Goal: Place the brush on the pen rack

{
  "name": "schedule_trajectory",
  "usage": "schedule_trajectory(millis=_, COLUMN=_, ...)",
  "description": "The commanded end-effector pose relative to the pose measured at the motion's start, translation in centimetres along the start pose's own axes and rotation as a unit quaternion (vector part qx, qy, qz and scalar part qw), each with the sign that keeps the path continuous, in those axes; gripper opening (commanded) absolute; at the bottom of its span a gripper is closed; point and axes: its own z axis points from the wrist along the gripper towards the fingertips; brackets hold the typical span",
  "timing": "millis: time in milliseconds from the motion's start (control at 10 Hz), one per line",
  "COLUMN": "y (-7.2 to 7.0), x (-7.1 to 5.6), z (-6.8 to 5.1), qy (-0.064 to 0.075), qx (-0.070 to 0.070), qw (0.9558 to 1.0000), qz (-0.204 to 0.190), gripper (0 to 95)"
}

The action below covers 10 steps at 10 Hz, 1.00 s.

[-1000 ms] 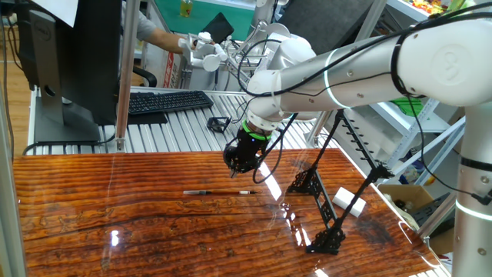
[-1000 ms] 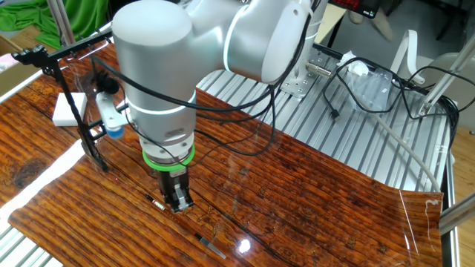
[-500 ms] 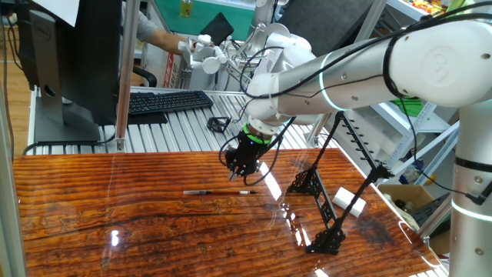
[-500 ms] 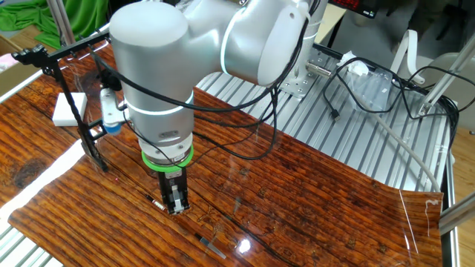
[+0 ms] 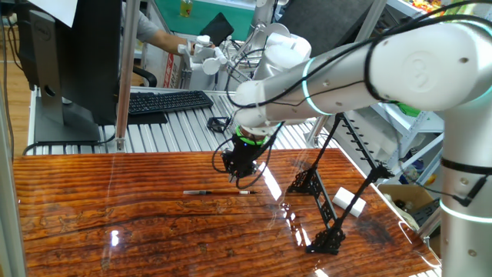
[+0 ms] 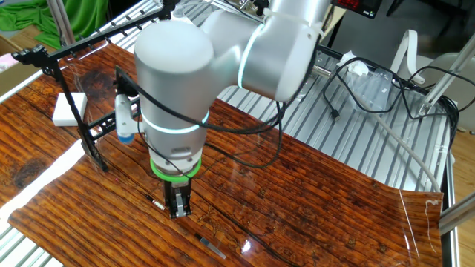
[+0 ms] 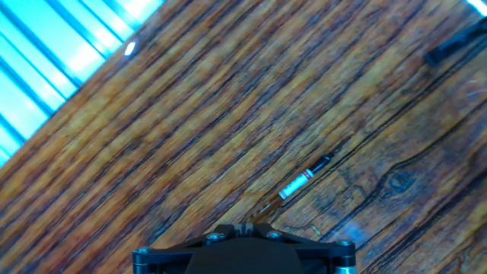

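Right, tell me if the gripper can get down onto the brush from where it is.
Probably yes: the gripper hangs just above the brush, which lies flat on the table with nothing between them.

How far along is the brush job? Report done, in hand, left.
Done: nothing; the brush lies flat on the wooden table, apart from the pen rack.
In hand: the gripper hangs close above the brush, holding nothing.
Left: grasp it, lift it, carry it to the rack.

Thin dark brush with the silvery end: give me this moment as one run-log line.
brush: flat on wooden table, ungrasped | gripper: above brush, jaw state unclear | black rod pen rack: apart, no brush on it | phase: pre-grasp
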Motion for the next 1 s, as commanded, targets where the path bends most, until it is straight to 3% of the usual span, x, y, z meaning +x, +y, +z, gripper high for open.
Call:
schedule_trajectory(millis=100, y=-0.1, x=0.0, z=0.2, qy=0.001, qx=0.016, qw=0.9998, qz=0.010, gripper=0.0)
schedule_trajectory(millis=600, y=-0.6, x=0.0, z=1.0, qy=-0.001, qx=0.036, qw=0.9989, qz=0.030, gripper=0.0)
schedule_trajectory(millis=700, y=-0.8, x=-0.1, z=1.2, qy=0.004, qx=0.042, qw=0.9984, qz=0.037, gripper=0.0)
schedule_trajectory(millis=1000, y=-1.3, x=-0.1, z=1.4, qy=0.008, qx=0.047, qw=0.9975, qz=0.053, gripper=0.0)
